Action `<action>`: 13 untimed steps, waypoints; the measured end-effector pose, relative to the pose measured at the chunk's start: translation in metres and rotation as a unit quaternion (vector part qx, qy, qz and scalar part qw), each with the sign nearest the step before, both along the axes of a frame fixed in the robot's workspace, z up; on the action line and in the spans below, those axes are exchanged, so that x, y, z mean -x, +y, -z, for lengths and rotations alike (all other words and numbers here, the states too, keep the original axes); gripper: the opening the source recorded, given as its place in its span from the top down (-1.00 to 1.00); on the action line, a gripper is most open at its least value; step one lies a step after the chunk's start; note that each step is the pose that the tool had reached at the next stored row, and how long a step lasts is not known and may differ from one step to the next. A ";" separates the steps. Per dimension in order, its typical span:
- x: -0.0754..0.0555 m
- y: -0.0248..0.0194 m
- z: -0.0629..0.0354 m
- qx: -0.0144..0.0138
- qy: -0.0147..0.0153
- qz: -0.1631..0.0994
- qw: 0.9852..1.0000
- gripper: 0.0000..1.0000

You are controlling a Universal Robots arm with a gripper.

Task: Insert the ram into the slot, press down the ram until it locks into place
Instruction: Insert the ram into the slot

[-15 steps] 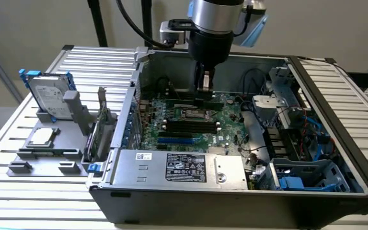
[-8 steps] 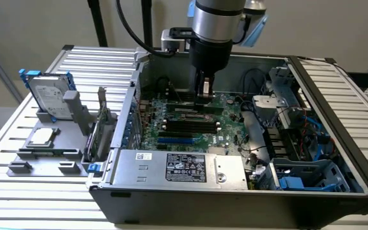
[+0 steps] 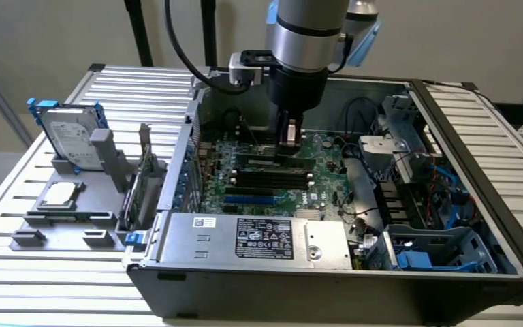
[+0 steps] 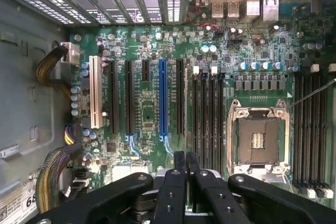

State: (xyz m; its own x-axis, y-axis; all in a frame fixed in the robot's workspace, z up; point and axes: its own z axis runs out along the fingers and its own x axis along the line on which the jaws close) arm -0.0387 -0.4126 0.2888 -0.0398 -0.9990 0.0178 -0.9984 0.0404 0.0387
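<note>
**Gripper** (image 3: 290, 139): on the arm, lowered into the open case (image 3: 334, 293) over the motherboard's far half. In the wrist view the gripper (image 4: 186, 163) has its black fingers (image 4: 179, 174) clenched together, with the ram's thin edge between them. The tips grip the ram.

**Ram** (image 3: 266, 161): green stick with dark chips, held on edge by the gripper, above the board and not yet in a slot.

**Spare slots** (image 4: 212, 119): black, parallel, pale clips at the ends, between the blue slot (image 4: 163, 98) and the CPU socket (image 4: 257, 140). The socket is metal-framed and open.

**White slot** (image 4: 95, 93): nearer the case wall, beside banded cables.

**Writing:** a pale sticker (image 4: 23, 205) on the case floor shows "68", the rest cut off. The power supply (image 3: 252, 238), at the case's near edge, carries a black label with white print and a small white barcode sticker, neither legible.

**Fixture** (image 3: 62, 228): grey tray at the table's edge on the exterior view's left. It holds an upright hard drive (image 3: 71, 136) in blue rails, a flat CPU (image 3: 62, 194) and a card (image 3: 141, 184) with a metal bracket.

**Surface:** ribbed metal table (image 3: 62, 286), silver, under case and fixture alike.

**Room:** plain pale wall, black posts behind the table's far edge.
</note>
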 end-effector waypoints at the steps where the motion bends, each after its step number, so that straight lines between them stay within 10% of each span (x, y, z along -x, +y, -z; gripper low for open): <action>1: 0.000 0.0000 0.0018 0.000 0.000 0.000 1.000 0.75; 13: 0.002 0.0014 0.0237 0.000 0.000 0.000 1.000 0.75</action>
